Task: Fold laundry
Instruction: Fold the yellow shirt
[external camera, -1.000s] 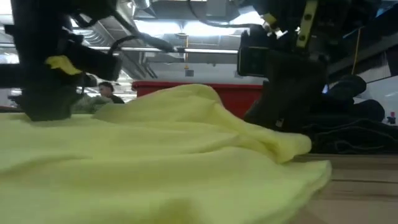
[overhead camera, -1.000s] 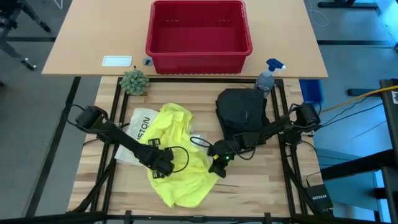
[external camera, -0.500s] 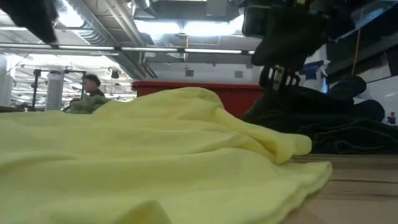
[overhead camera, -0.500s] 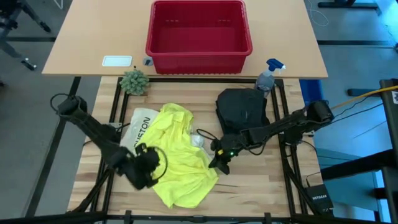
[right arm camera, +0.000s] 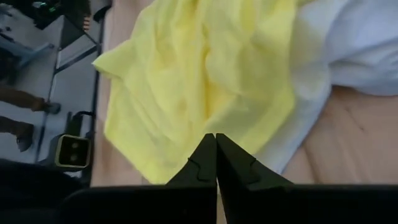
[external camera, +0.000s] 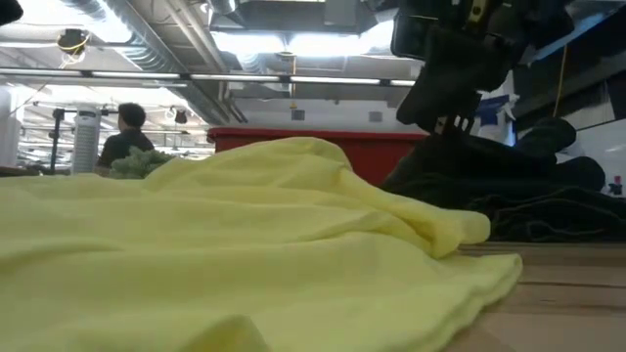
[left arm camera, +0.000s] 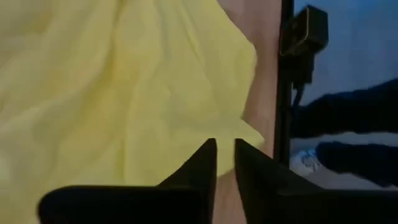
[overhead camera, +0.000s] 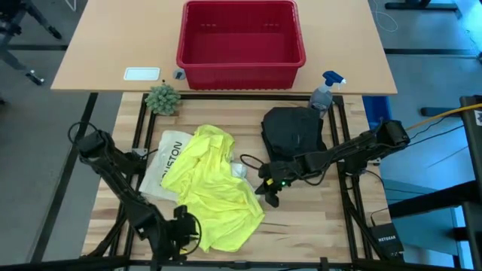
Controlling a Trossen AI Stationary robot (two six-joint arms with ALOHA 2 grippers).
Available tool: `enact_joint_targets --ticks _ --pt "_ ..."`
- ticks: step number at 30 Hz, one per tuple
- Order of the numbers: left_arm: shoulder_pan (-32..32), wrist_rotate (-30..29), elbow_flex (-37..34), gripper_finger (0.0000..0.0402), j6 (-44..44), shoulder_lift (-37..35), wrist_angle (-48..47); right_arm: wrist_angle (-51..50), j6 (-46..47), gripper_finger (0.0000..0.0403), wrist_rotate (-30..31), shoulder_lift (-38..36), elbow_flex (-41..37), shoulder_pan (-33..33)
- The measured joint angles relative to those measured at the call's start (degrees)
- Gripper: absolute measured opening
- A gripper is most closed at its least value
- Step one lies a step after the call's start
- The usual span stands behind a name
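The bright yellow T-shirt lies crumpled on the wooden table, its left part over the flat white printed item. A small white cloth peeks out at the shirt's right edge. The black trousers lie bunched at the far right. My left gripper hovers near the table's near edge by the shirt's near left corner, its fingers a narrow gap apart with nothing between them. My right gripper hangs shut just right of the shirt, raised above the table.
A red plastic basket stands on the far table, with a small plant and a spray bottle at the worktable's far edge. Bare wood lies at the near right. A person stands far back in the room.
My left gripper has left the shirt's left middle and swung toward the table's near edge, turning as it went. My right gripper has risen a little beside the shirt's right edge. The shirt lies much as before.
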Motion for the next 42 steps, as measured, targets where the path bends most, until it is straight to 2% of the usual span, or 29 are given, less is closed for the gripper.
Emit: enact_joint_targets --ticks 7,11,15,23,26,28,30,33,34,37,42 --pt "2.0 3.6 -0.4 0.0173 6.5 1.4 2.9 -1.2 -0.5 0.0000 1.0 0.0 0.0 -2.4" --pt "3.3 7.2 -0.5 0.0214 10.3 4.2 6.6 -1.6 -2.3 0.0000 -0.4 0.0 0.0 -3.7" --pt "3.8 10.2 -0.6 0.0225 12.6 8.1 7.3 -2.5 -4.0 0.0000 -1.0 0.0 0.0 -4.9" --pt "4.4 8.7 -0.4 0.0224 13.4 13.7 7.8 -4.2 -4.3 0.0000 -1.2 0.0 0.0 -6.3" --pt "5.1 7.0 -0.3 0.0205 8.7 14.7 7.6 -4.4 -4.3 0.0000 -1.4 0.0 0.0 -6.3" --pt "5.6 5.4 -0.3 0.0175 3.0 14.7 6.8 -5.1 -4.3 0.0000 -1.8 0.0 0.0 -6.1" --pt "6.2 5.3 -0.4 0.0127 -2.3 14.5 6.3 -5.8 -4.3 0.0000 -2.3 0.0 0.0 -6.1" --pt "6.7 6.6 -0.5 0.0033 -7.6 13.9 6.3 -5.8 -6.3 0.0000 -3.4 -0.2 0.0 -5.3" --pt "6.8 7.5 -0.5 0.0019 -9.1 13.5 6.3 -5.9 -8.0 0.0000 -3.2 -0.6 0.0 -4.8" --pt "6.8 7.8 -0.9 0.0010 -11.4 10.7 5.5 -4.8 -12.5 0.0000 -0.8 -1.9 0.0 -2.6" --pt "6.7 3.0 -0.6 0.0004 -8.8 1.4 6.0 -4.0 -17.8 0.0013 3.2 -2.4 0.0 1.6"
